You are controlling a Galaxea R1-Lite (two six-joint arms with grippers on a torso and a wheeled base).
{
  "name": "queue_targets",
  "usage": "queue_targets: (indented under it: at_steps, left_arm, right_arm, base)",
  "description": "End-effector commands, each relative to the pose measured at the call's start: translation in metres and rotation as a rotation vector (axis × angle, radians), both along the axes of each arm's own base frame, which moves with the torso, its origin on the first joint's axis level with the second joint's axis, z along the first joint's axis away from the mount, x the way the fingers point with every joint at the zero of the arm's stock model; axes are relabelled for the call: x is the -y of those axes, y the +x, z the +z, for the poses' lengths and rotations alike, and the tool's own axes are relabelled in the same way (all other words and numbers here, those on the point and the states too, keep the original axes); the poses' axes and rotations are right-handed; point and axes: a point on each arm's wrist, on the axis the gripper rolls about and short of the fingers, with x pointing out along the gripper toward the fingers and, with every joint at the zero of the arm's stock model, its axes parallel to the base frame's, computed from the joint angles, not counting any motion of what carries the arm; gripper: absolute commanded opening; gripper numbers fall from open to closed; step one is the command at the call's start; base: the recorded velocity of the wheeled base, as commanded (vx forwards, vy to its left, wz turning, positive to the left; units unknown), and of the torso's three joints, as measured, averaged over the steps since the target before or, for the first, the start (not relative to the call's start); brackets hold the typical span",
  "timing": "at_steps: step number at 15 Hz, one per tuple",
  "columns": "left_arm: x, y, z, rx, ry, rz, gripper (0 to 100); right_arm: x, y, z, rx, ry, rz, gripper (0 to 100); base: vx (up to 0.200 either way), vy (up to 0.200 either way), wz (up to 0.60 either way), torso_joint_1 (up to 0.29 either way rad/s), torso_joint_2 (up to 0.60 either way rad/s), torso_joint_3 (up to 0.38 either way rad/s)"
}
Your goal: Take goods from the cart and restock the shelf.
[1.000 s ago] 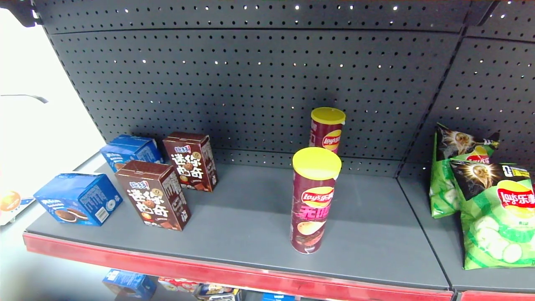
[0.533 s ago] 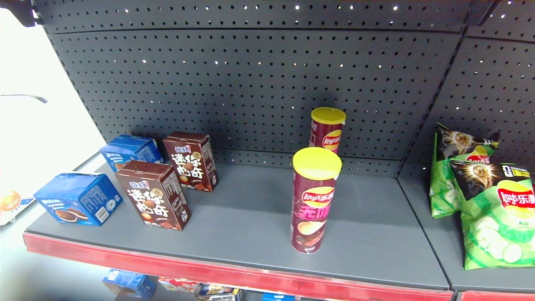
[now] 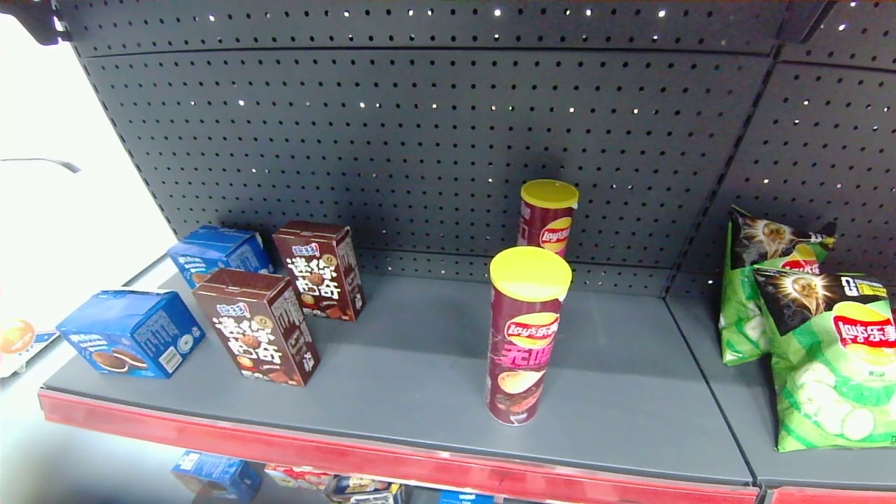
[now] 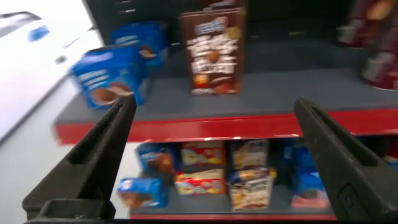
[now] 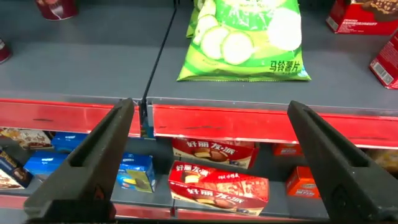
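Note:
The grey shelf (image 3: 420, 364) with a red front edge holds two blue cookie boxes (image 3: 133, 332), two brown biscuit boxes (image 3: 259, 336) and two yellow-lidded chip cans, one near the front (image 3: 525, 336) and one at the back (image 3: 548, 218). Green chip bags (image 3: 833, 357) lie on the bay to the right. My left gripper (image 4: 214, 104) hangs open and empty in front of the shelf edge, facing a brown box (image 4: 211, 53) and a blue box (image 4: 109, 78). My right gripper (image 5: 211, 104) is open and empty before the red edge, below a green chip bag (image 5: 242, 40).
A perforated back panel (image 3: 420, 140) closes the shelf behind the goods. The lower shelf holds blue and red snack boxes (image 4: 205, 177) and red boxes (image 5: 217, 180). Bare shelf surface lies between the brown boxes and the front can, and right of the cans.

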Motion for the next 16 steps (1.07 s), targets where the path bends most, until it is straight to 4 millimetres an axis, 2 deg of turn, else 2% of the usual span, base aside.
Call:
queue_targets:
  at_steps: [1, 2, 3, 5, 8, 10, 11, 13, 16]
  left_arm:
    - [-0.002, 0.010, 0.011, -0.068, -0.016, -0.094, 100]
    - [-0.002, 0.013, 0.015, -0.082, -0.020, -0.124, 100]
    - [-0.004, 0.021, 0.034, -0.099, -0.039, -0.157, 100]
    - [-0.007, 0.030, 0.059, -0.111, -0.071, -0.212, 100]
    - [-0.014, 0.062, 0.087, -0.184, -0.098, -0.232, 100]
    - [-0.006, 0.080, 0.081, -0.274, -0.073, -0.430, 100]
    - [-0.002, 0.087, 0.081, -0.291, -0.052, -0.437, 100]
    - [0.010, 0.117, 0.079, -0.334, -0.017, -0.399, 100]
    - [0.027, 0.136, 0.079, -0.310, 0.016, -0.433, 100]
  right_arm:
    - [0.000, 0.000, 0.000, -0.001, 0.000, 0.000, 100]
    - [0.000, 0.000, 0.000, -0.001, 0.000, 0.000, 100]
    - [0.000, 0.000, 0.000, -0.001, 0.000, 0.000, 100]
    - [0.000, 0.000, 0.000, -0.001, 0.000, 0.000, 100]
    - [0.000, 0.000, 0.000, -0.001, 0.000, 0.000, 100]
    - [0.000, 0.000, 0.000, -0.001, 0.000, 0.000, 100]
    - [0.000, 0.000, 0.000, -0.001, 0.000, 0.000, 100]
    - [0.000, 0.000, 0.000, -0.001, 0.000, 0.000, 100]
    - [0.000, 0.000, 0.000, -0.001, 0.000, 0.000, 100]
  base:
    - [0.000, 0.000, 0.00, 0.000, 0.00, 0.000]
    - [0.000, 0.000, 0.00, 0.000, 0.00, 0.000]
    - [0.000, 0.000, 0.00, 0.000, 0.00, 0.000]
    - [0.000, 0.000, 0.00, 0.000, 0.00, 0.000]
    - [0.000, 0.000, 0.00, 0.000, 0.00, 0.000]
    - [0.000, 0.000, 0.00, 0.000, 0.00, 0.000]
    - [0.000, 0.000, 0.00, 0.000, 0.00, 0.000]
    - [0.000, 0.000, 0.00, 0.000, 0.00, 0.000]
    - [0.000, 0.000, 0.00, 0.000, 0.00, 0.000]
